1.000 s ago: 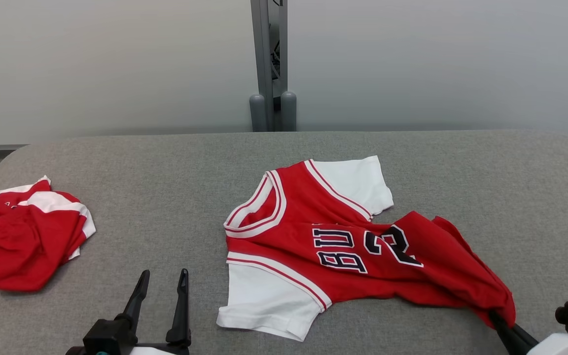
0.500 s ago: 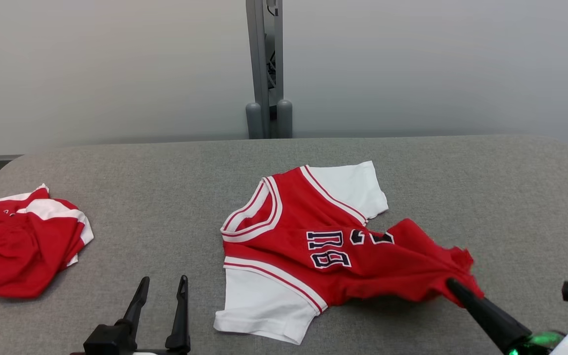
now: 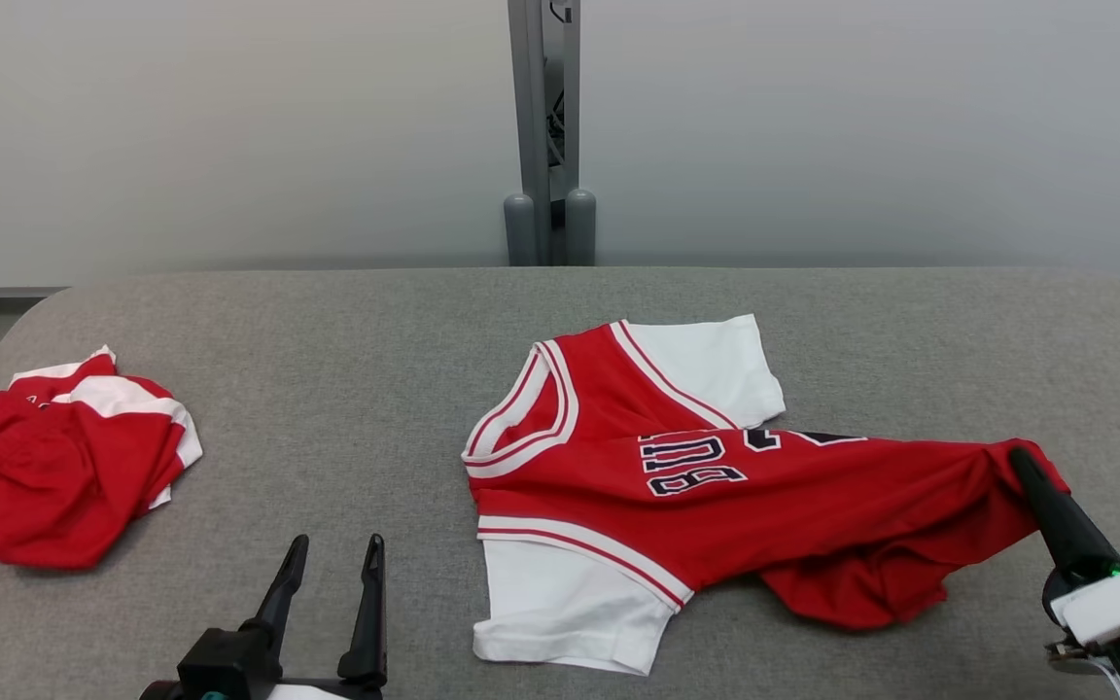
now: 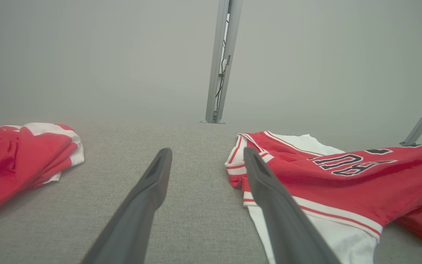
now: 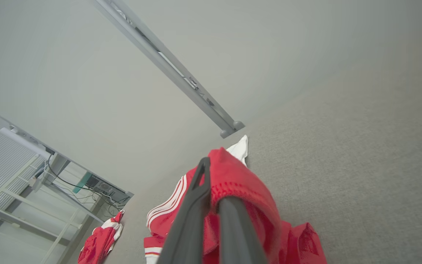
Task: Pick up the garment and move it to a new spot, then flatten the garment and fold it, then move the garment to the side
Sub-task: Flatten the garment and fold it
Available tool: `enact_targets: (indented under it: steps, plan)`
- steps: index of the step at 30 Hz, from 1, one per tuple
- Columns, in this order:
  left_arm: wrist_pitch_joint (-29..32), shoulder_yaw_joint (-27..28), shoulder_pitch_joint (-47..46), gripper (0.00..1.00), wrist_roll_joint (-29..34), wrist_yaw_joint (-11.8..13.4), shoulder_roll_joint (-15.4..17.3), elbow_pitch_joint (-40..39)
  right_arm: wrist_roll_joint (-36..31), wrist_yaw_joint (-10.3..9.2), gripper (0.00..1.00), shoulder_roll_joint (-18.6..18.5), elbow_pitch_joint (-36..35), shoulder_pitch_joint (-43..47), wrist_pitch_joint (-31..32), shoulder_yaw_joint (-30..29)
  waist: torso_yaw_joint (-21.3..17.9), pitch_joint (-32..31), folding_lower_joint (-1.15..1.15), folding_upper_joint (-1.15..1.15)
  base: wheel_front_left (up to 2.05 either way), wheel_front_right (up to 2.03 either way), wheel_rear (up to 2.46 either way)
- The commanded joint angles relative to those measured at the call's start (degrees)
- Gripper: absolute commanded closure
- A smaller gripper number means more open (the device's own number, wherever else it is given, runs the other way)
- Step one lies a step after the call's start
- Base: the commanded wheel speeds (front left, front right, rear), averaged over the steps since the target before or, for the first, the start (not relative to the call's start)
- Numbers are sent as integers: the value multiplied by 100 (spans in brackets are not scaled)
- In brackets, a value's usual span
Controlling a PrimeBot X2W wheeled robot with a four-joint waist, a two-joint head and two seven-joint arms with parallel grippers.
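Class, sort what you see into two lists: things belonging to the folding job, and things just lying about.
Belonging to the job:
red-and-white jersey
right gripper, shut on the jersey's hem
left gripper, open

Just lying about:
crumpled red-and-white garment, far left
grey metal post at the back

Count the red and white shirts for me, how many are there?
2. A crumpled shirt lies at the table's left edge. The lettered jersey is spread near the middle, its red hem pinched by the right gripper. The crumpled one might hide another.
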Motion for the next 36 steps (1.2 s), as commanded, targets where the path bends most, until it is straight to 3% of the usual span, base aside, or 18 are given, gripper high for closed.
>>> enact_targets:
  steps: [1, 7, 8, 9, 10, 15, 20, 24, 27, 32, 36]
  plan:
    - [-5, -26, -129, 0, -28, -12, 25, 16, -28, 0, 100, 130, 538, -320, -105, -15, 67, 30, 0, 0, 0, 0, 0]
    - [-5, -100, -211, 0, -29, -37, 25, 54, -63, 0, 100, 446, 2168, -1184, -316, 122, 250, 111, 0, 0, 0, 0, 0]
    - [-5, -105, -226, 0, -34, -28, 26, 55, -120, 0, 89, 464, 2411, -1289, -387, 148, 274, 123, 0, 0, 0, 0, 0]
    - [-5, -112, -231, 0, -39, -19, 24, 54, -153, 0, 13, 499, 2670, -1395, -476, 155, 294, 134, 0, 0, 0, 0, 0]
    - [-5, -117, -234, 0, -45, -13, 22, 53, -217, 0, 0, 522, 2932, -1495, -564, 172, 309, 144, 0, 0, 0, 0, 0]
    - [-5, -154, -209, 0, -76, 35, 24, 35, -811, 0, 0, 486, 3857, -1811, -1146, 366, 301, 168, 0, 0, 0, 0, 0]
    - [-5, -179, -138, 0, -105, 56, 25, 43, -1183, 0, 0, 428, 3871, -1577, -1308, 634, 191, 130, 0, 0, 0, 0, 0]
    - [-5, -129, -63, 0, -143, 110, 25, -9, -1546, 0, 0, 351, 3345, -1074, -1383, 750, 26, 80, 0, 0, 0, 0, 0]
    - [-5, -95, 18, 0, -180, 148, 24, -38, -2118, 0, 0, 386, 2651, -665, -1391, 476, -135, 46, 0, 0, 0, 0, 0]
    - [-5, -49, 120, 0, -243, 219, 24, -37, -3373, -1, 0, 906, 1403, 112, -1387, -335, -348, -49, 0, 0, 0, 0, 0]
    - [-5, -118, 154, 0, -281, 241, 25, 3, -4221, -1, 0, 1290, 812, 581, -1388, -665, -434, -141, 0, 0, 0, 0, 0]
